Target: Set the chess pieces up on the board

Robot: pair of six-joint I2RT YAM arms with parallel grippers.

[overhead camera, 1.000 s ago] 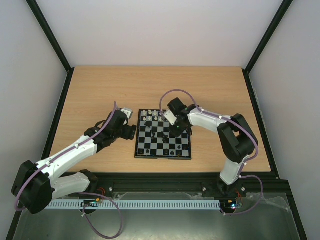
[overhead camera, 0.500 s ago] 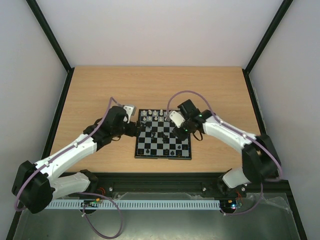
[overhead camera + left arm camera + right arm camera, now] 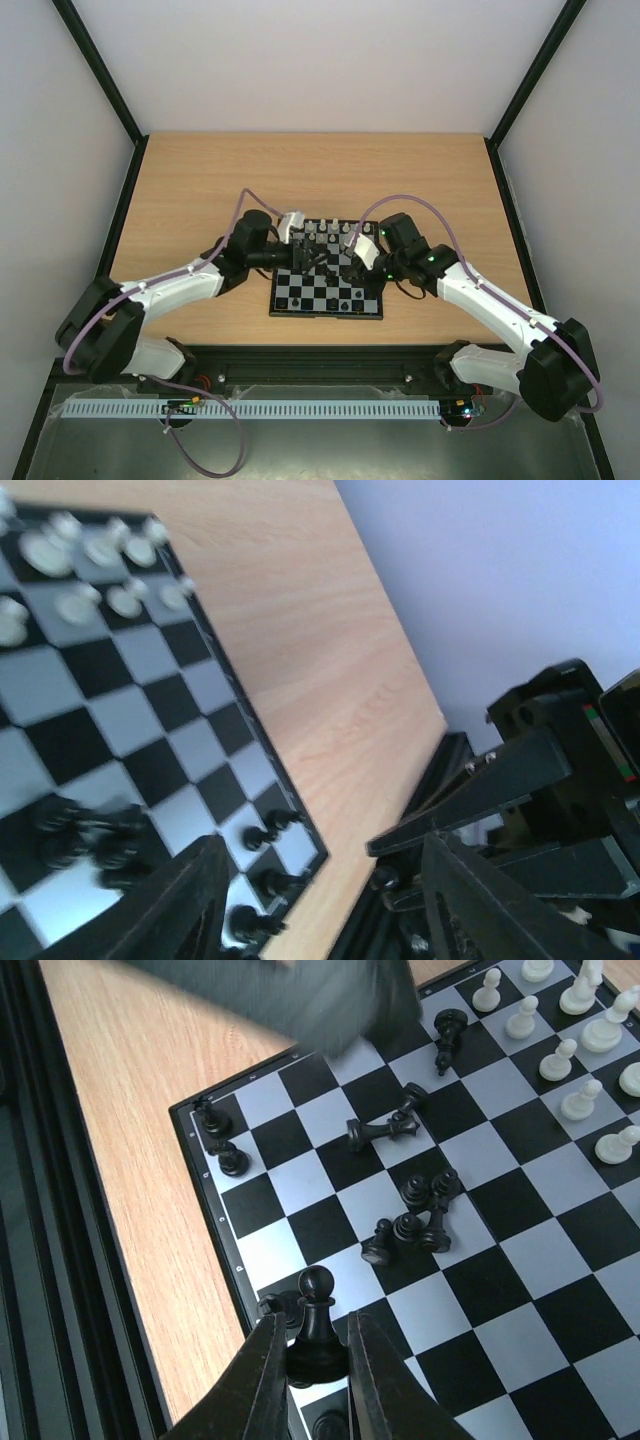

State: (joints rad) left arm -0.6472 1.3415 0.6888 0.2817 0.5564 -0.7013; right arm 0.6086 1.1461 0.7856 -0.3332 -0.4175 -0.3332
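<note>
Black pawn [image 3: 318, 1295] pinched upright in right tool [image 3: 317, 1325], at board [image 3: 300, 1175] edge; left tool [image 3: 322, 852] jaws apart, holding nothing.

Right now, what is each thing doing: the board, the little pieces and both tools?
board: flat on the table
white pieces: standing in rows at the far edge
black pieces: bunched mid-board, some lying down
right tool: shut on the black pawn
black pawn: upright, held
left tool: open, holding nothing
</note>
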